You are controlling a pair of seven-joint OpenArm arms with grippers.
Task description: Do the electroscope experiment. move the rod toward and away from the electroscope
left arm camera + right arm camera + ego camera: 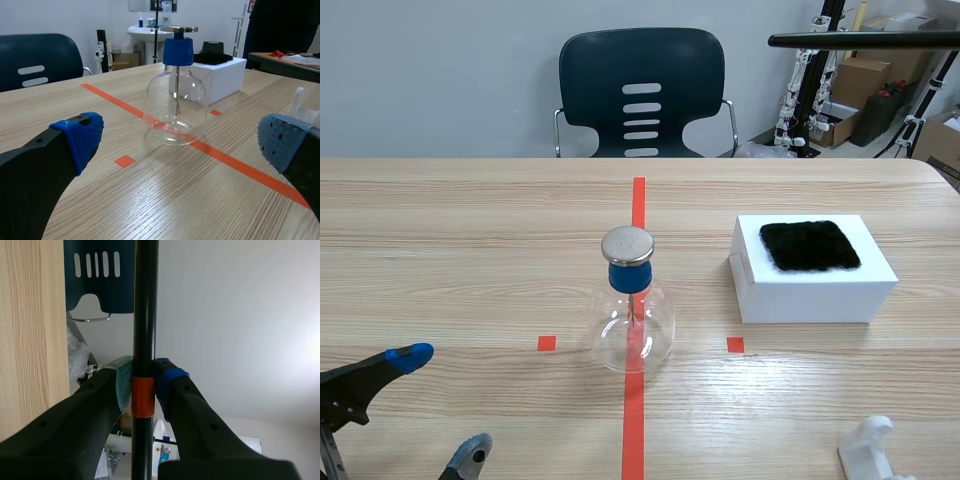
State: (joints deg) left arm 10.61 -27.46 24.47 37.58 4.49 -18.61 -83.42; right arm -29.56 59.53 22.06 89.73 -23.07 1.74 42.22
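The rod (145,315) is being held high at the table's far right, the right gripper (142,390) clamping its orange band, well apart from the electroscope (632,310). The left gripper (440,402) is sitting spread and empty. Coming in too low, the rod would risk striking the cap and tipping it.

Set at the far edge of a long table of light wood-grain laminate (470,230): a dark blue moulded plastic chair with chrome legs and slots in its back (642,92). Behind the chair, a plain pale grey wall (440,70). Right of the chair in the scene view, brown cardboard boxes (860,78) and a black canister (882,115). Farther back than the chair in the left wrist view, a white pedestal washbasin (149,32). Soft, even light throughout.
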